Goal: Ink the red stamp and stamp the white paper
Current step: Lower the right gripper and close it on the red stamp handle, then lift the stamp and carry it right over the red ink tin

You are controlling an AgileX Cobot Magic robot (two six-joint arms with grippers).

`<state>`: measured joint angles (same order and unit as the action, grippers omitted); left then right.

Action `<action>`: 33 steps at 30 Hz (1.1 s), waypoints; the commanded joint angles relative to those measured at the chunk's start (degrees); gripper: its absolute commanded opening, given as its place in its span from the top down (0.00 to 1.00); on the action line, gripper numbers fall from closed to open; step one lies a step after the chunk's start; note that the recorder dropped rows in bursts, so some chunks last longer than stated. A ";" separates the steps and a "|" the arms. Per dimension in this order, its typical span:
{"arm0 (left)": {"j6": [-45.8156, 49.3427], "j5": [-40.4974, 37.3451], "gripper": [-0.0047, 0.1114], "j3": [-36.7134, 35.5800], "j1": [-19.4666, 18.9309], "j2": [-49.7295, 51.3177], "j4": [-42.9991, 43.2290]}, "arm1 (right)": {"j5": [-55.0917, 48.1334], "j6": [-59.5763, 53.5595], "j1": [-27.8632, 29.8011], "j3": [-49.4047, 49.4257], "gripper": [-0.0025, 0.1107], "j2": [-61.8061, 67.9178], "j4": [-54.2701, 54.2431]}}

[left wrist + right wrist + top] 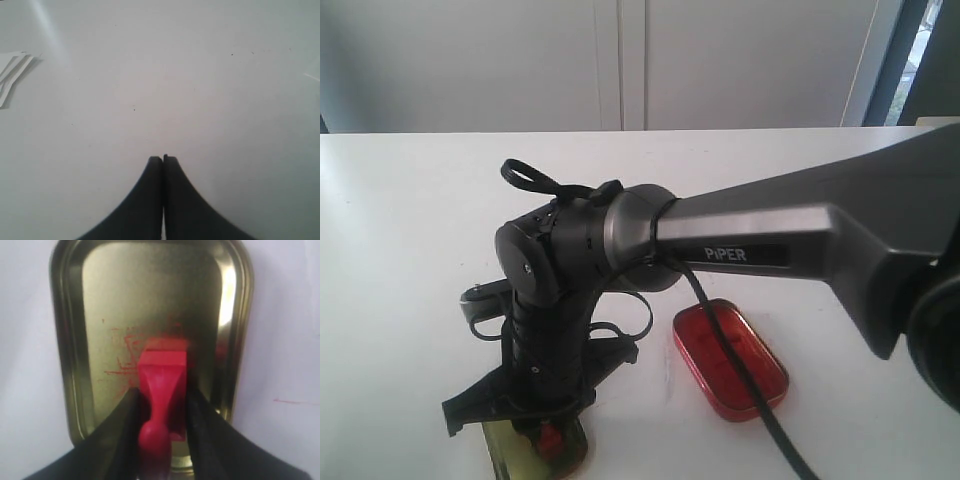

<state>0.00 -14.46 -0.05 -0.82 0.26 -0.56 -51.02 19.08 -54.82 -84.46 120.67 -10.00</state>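
Pick-up step is underway: the small red plastic T-shaped stamp (162, 385) is sitting in the gold rectangular metal tin lid (70, 365), and the right gripper (163, 395) is holding its jaws closed on the handle. The left gripper (163, 159) is idling with its jaws pressed together. Next move is calling for a lift, then inking.

The one word I can read is "PiPER", in pale letters on a dark strip along the side of the grey arm (790, 225) that reaches in from the right of the exterior view. Red ink lines (122, 357) on the floor of the gold tin lid (150, 290) form no letters I can make out.
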 commanded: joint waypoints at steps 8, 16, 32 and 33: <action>0.00 -0.10 0.96 0.05 0.24 -0.26 -0.69 | -1.42 0.11 -0.06 -0.31 0.98 -4.77 2.14; 0.00 -0.10 0.96 0.05 0.24 -0.26 -0.69 | -2.06 -1.11 0.05 -0.08 0.98 -7.53 4.14; 0.00 -0.10 0.96 0.05 0.24 -0.26 -0.69 | -5.80 -5.51 3.53 0.18 0.98 -8.65 4.81; 0.00 -0.10 0.96 0.05 0.24 -0.26 -0.69 | -5.46 -5.82 3.96 0.57 0.98 -8.97 4.59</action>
<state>0.00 -14.46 -0.05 -0.82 0.26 -0.56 -56.30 14.91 -52.16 -84.46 113.20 -5.25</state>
